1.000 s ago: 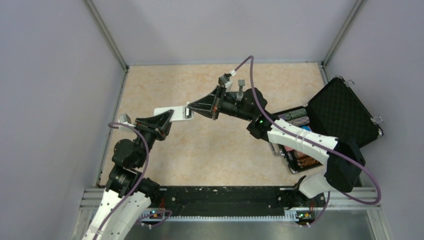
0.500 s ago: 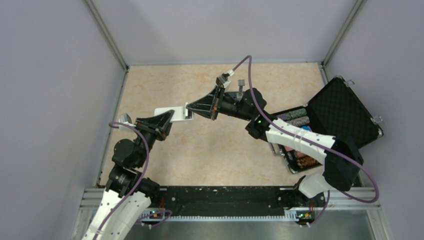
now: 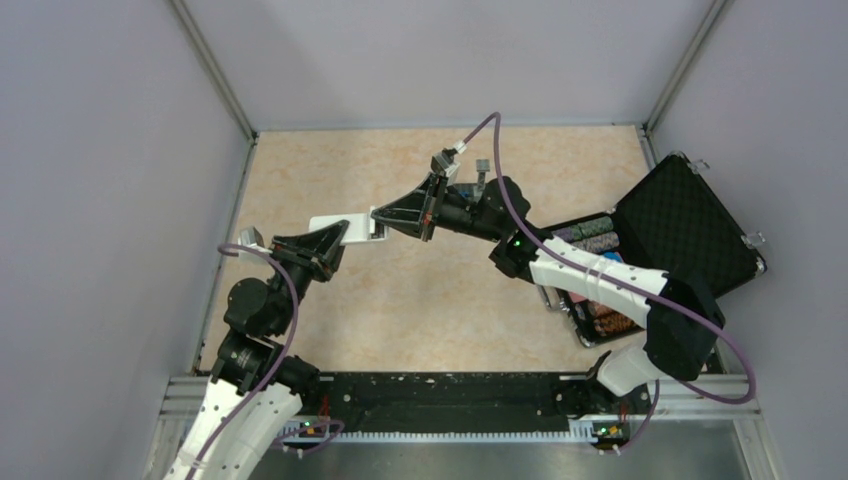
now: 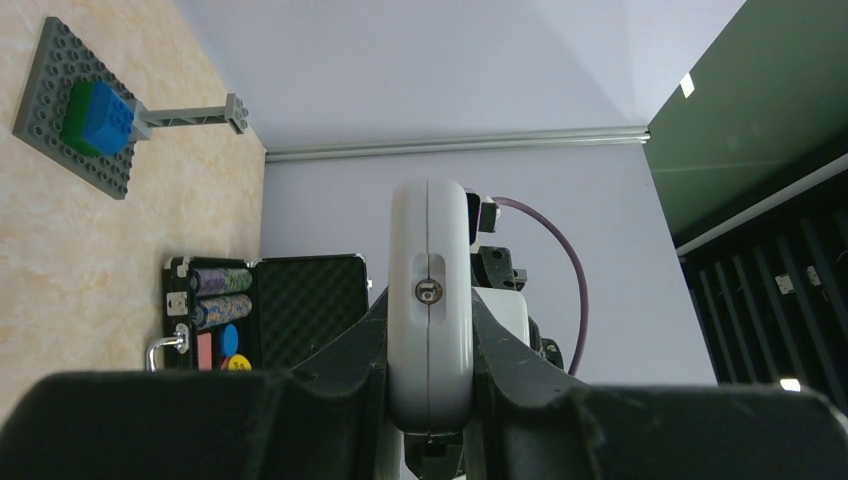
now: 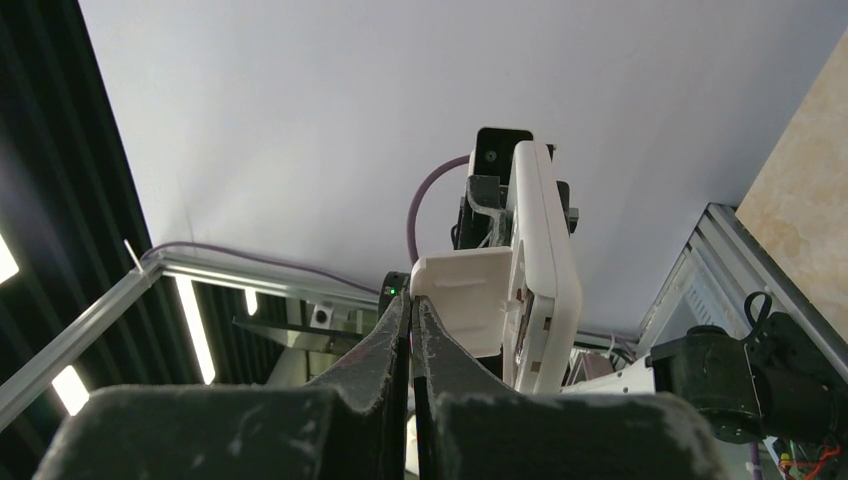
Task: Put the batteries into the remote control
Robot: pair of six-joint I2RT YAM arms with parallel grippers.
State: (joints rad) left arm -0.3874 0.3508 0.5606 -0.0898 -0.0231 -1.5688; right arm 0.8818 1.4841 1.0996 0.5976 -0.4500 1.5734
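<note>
**Right arm creeps a little to the left**

Only the right arm has shifted, just a bit toward the left arm. The small white plastic remote control (image 3: 325,222) has stayed put, up in the air above the tan table (image 3: 420,300), between both arms. The left fingers (image 4: 350,355) squeeze its broad front and back tight. The right fingers (image 5: 388,350) are pinched on the edge of a thin white flap (image 5: 465,295) sticking out from its back, likely the battery lid.

I think the remote is light, hard and smooth, so it could slip or twist. Holding its front and back seems best. The flap looks thin and may snap if pulled hard.

No batteries show anywhere. The battery hole shows as a dark slot beside the flap. A black case (image 4: 310,300) of round chips and a grey bumpy plate (image 4: 50,100) with a blue block sit well apart from it.
</note>
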